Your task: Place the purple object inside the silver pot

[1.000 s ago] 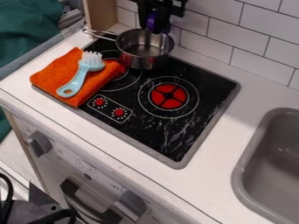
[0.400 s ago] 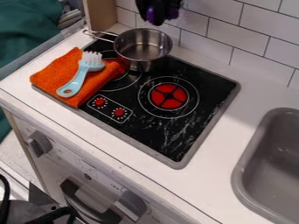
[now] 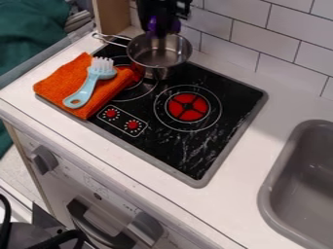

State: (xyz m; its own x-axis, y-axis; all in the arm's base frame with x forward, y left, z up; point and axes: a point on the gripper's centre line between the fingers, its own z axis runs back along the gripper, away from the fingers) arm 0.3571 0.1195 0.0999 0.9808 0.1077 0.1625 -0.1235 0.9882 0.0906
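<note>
A toy kitchen: a white counter [image 3: 240, 200] holds a black stovetop [image 3: 214, 111] with red burner markings and printed dials, beside a gray sink [image 3: 278, 194]. Behind is white tiled wall [image 3: 234, 24]; below, a white oven front [image 3: 91, 187] has gray knobs and a handle.

The black gripper [image 3: 161, 32], with the purple object [image 3: 153, 24] held in it, was first raised, then lowered again toward the rim of the silver saucepan [image 3: 160, 59], and has been shifted toward the left of the view. The saucepan has been nudged slightly toward the left edge of the cooktop [image 3: 224, 131].
</note>
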